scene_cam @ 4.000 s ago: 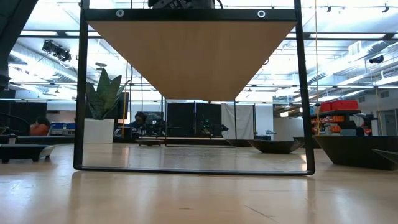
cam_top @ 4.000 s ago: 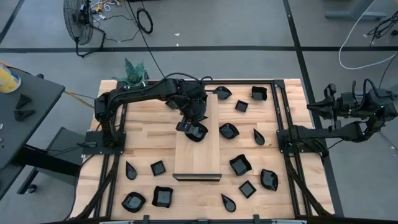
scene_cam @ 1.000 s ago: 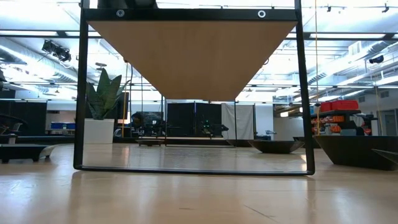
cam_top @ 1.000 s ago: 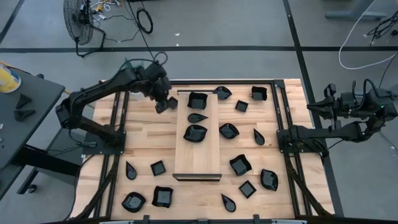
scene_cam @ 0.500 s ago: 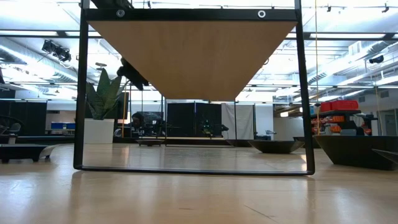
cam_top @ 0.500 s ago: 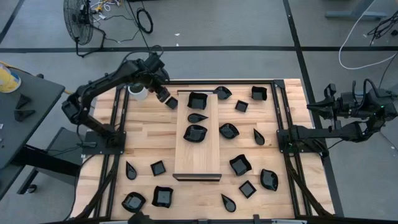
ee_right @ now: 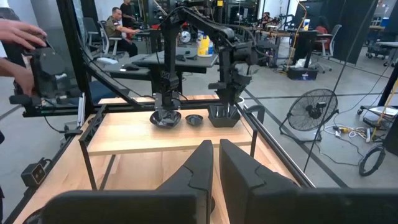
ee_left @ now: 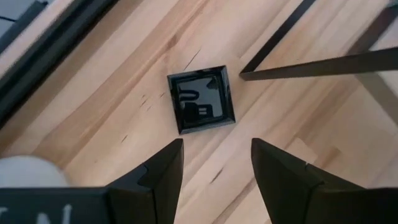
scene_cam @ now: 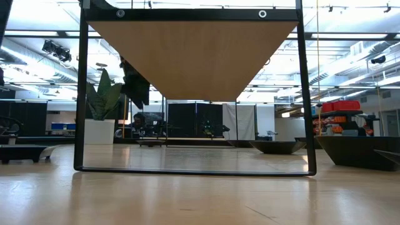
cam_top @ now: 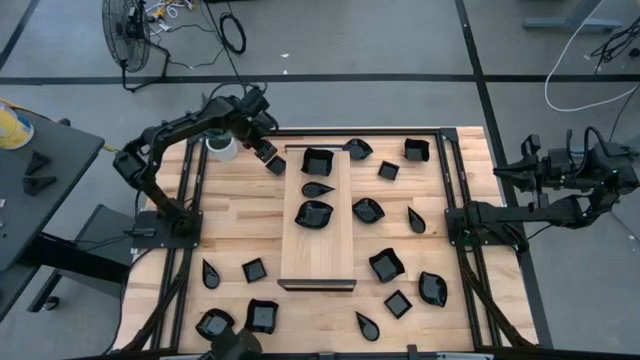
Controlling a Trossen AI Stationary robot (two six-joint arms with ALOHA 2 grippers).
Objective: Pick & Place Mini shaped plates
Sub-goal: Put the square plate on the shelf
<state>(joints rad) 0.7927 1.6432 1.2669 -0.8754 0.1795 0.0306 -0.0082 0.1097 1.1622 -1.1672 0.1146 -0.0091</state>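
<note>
the pale wooden tabletop (cam_top: 230, 215) is carrying a long board (cam_top: 318, 240) down its middle, where three mini shaped plates (cam_top: 314, 213) are now sitting, with the rest scattered around. since four seconds ago the left gripper (cam_top: 262, 150) has been leaving the board and swinging to the far left corner, and is now hovering, fingers spread and empty, over a small square plate (ee_left: 201, 108) beside the white pot (cam_top: 222, 147). this looks like the next pick. the right gripper (ee_right: 214, 163) is waiting off the right edge, fingers together.

Bare wood rings the square plate (ee_left: 201, 99); frame bar (ee_left: 317, 64) just beside
</note>
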